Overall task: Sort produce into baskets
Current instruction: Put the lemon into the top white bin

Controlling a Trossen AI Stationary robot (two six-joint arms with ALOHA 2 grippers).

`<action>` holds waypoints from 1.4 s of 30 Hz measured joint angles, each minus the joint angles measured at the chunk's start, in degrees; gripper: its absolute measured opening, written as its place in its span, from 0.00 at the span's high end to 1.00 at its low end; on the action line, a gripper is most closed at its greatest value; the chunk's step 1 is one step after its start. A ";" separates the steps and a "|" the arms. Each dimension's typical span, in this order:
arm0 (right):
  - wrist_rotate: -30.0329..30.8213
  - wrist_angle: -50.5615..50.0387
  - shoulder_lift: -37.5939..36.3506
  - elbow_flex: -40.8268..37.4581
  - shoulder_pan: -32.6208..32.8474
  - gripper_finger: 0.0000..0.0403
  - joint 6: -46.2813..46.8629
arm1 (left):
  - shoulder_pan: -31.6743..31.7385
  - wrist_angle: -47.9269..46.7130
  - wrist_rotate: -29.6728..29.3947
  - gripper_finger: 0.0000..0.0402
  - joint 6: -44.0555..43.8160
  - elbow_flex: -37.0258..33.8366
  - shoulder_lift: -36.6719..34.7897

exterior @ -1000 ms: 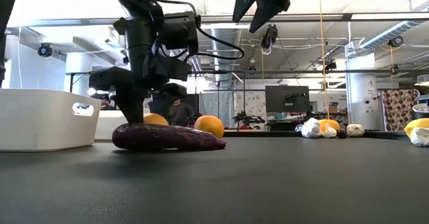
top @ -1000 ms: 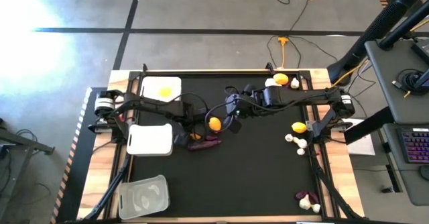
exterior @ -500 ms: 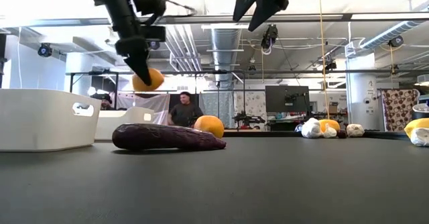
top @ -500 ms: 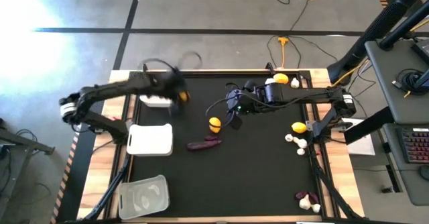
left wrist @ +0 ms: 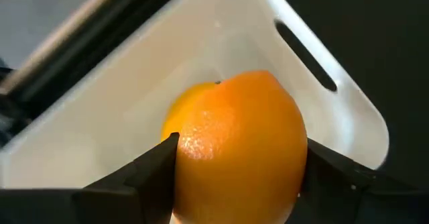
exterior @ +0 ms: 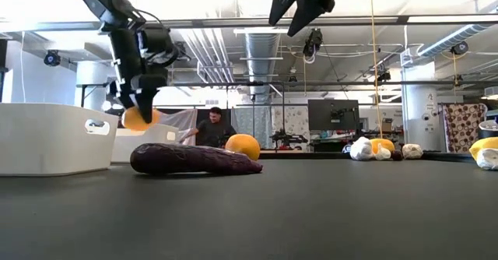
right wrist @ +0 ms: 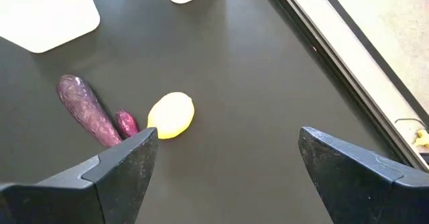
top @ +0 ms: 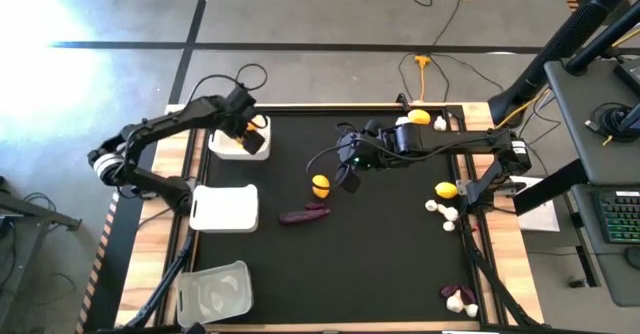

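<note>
My left gripper [top: 249, 134] is shut on a round orange fruit [left wrist: 241, 150] over the far white basket [top: 228, 146] at the table's far left. Another yellow-orange fruit [left wrist: 182, 108] lies in that basket. My right gripper [top: 347, 177] is open and empty, high above the table's middle [exterior: 299, 7]. Below it a yellow-orange fruit [top: 320, 185] and a dark purple sweet potato [top: 303, 214] lie on the black mat, with a small purple piece [right wrist: 126, 123] between them. My left gripper pinches the orange fruit by two opposite sides [left wrist: 184, 157] between its two fingers [left wrist: 144, 174]. The fingers point down from above [exterior: 138, 104]. The fruit hangs at their ends, clear of the table, about level with the far basket's rim.
A second white basket [top: 224, 208] sits at the left middle and a clear basket [top: 213, 292] at the near left. More fruit and garlic lie at the right edge [top: 445, 191], the far right corner [top: 420, 118] and the near right [top: 455, 296].
My left gripper has taken the orange fruit off the mat beside the sweet potato, lifted it, carried it toward the table's far left, and lowered it over the far white basket. The sweet potato and the other fruit have stayed in place.
</note>
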 joint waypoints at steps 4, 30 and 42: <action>0.01 0.00 0.11 0.00 0.00 0.13 -0.01 | -0.07 3.79 1.99 0.41 -2.30 -2.77 0.06; -0.17 1.16 0.15 0.00 0.02 0.13 2.49 | -0.38 8.68 8.62 0.12 -2.01 -3.96 -0.48; -0.58 0.79 0.13 -0.02 1.35 0.13 5.58 | -11.42 13.09 31.96 0.12 14.62 2.13 -0.88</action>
